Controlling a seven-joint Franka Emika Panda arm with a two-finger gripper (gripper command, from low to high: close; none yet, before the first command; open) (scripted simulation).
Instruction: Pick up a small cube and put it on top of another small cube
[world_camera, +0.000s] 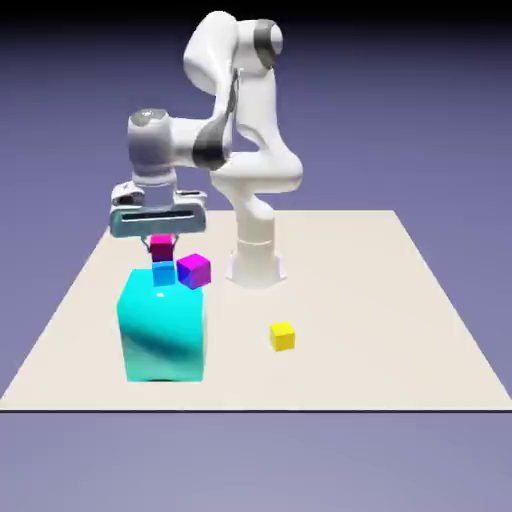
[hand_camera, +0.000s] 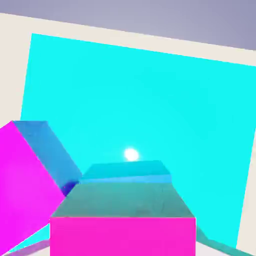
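My gripper (world_camera: 162, 242) hangs at the exterior view's left, shut on the small hot-pink cube (world_camera: 161, 247). That cube sits directly over the tiny sky-blue cube (world_camera: 163, 273); I cannot tell whether they touch. In the hand view the pink cube (hand_camera: 122, 236) fills the bottom edge and hides my fingertips, and a strip of the sky-blue cube (hand_camera: 127, 172) shows just beyond it.
A very large glossy cyan cube (world_camera: 163, 325) stands under the stack and fills the hand view (hand_camera: 150, 100). A purple-magenta cube (world_camera: 194, 270) lies right beside the sky-blue one (hand_camera: 22, 190). A yellow cube (world_camera: 282, 336) lies apart, toward the exterior view's right.
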